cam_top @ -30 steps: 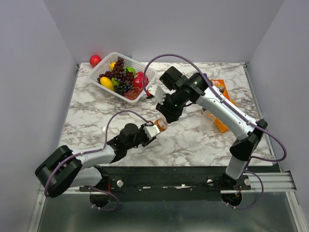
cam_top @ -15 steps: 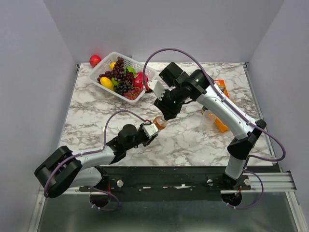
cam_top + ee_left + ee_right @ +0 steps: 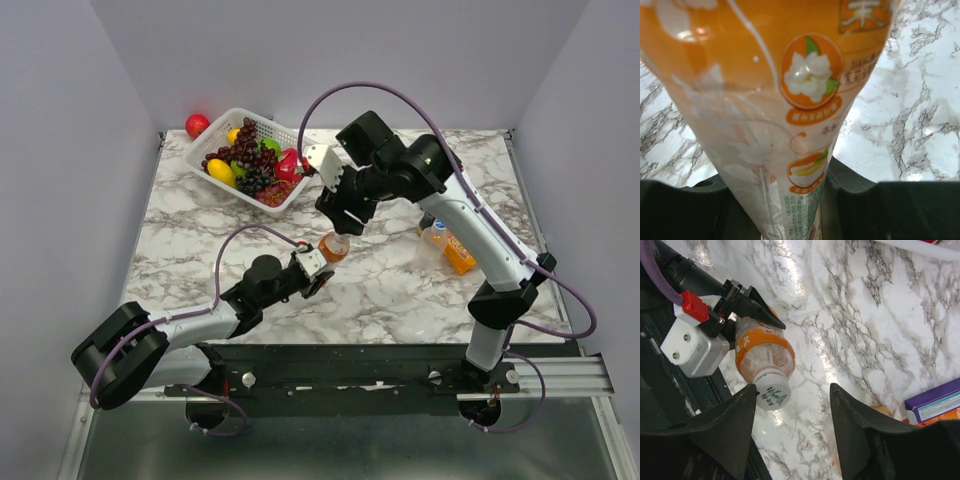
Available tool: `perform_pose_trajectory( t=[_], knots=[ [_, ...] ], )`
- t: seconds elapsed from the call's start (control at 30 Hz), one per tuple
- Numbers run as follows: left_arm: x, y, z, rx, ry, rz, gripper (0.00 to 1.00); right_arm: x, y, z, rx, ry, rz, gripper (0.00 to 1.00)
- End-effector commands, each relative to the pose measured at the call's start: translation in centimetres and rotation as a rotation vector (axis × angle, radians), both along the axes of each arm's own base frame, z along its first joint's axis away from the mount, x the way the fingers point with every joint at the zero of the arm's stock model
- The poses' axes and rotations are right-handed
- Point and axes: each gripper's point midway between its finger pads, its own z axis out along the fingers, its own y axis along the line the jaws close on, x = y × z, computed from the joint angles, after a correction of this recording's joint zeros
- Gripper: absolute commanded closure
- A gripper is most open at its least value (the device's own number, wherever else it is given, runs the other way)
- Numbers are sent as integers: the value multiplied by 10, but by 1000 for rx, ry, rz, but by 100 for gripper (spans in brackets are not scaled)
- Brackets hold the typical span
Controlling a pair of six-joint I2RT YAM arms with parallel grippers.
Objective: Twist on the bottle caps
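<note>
My left gripper (image 3: 318,268) is shut on an orange-labelled bottle (image 3: 333,247) and holds it tilted above the marble table. The bottle fills the left wrist view (image 3: 790,100), with the dark fingers (image 3: 860,200) either side of its lower part. A white cap (image 3: 772,394) with green print sits on the bottle's neck. My right gripper (image 3: 792,390) is open just above it, the cap beside its left finger, not gripped. In the top view the right gripper (image 3: 345,215) hovers behind and above the bottle. Another small bottle (image 3: 436,232) with a bluish cap stands at the right.
A white basket (image 3: 205,150) of fruit stands at the back left, with a red ball (image 3: 197,125) behind it. An orange packet (image 3: 458,252) lies at the right near the second bottle. A purple box (image 3: 935,402) shows at the right wrist view's edge.
My right gripper has come off the top of the held bottle and risen toward the back. The left gripper still holds the bottle in nearly the same place.
</note>
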Motion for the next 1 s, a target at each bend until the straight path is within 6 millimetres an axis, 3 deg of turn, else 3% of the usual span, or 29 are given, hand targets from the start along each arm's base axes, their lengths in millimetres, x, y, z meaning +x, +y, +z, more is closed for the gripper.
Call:
perform_pose_trajectory(
  t=[0.0, 0.17, 0.2, 0.27, 0.3, 0.33, 0.4, 0.43, 0.63, 0.77, 0.97],
  knots=[
    [-18, -13, 10, -43, 11, -96, 100, -15, -39, 13, -72, -31, 13, 31],
    [-30, -15, 3, -25, 33, -178, 100, -27, -32, 42, 57, -130, 156, 29],
    [-29, -15, 3, -18, 27, -186, 100, -41, -34, 45, 85, -148, 241, 29],
    [-26, -13, 2, -3, 43, -196, 100, -49, -33, 46, 118, -191, 334, 28],
    [-29, -13, 4, -2, 45, -222, 100, -62, -38, 56, 145, -265, 446, 28],
    [-30, -11, 1, 16, 49, -238, 100, -69, -41, 34, 114, -250, 509, 28],
    [-32, -10, 6, 24, 36, -295, 100, -76, -44, 27, 104, -335, 653, 28],
    [-37, -7, -2, 58, 63, -318, 100, -83, -50, 20, 102, -355, 690, 26],
    [-48, -4, -2, 179, -11, -469, 100, -90, -40, 13, 136, -426, 832, 22],
    [-45, -5, 3, 217, -50, -498, 100, -91, -31, 10, 156, -428, 893, 23],
    [-41, -7, 10, 212, -61, -487, 100, -108, -40, -2, 123, -409, 1048, 27]
  ],
)
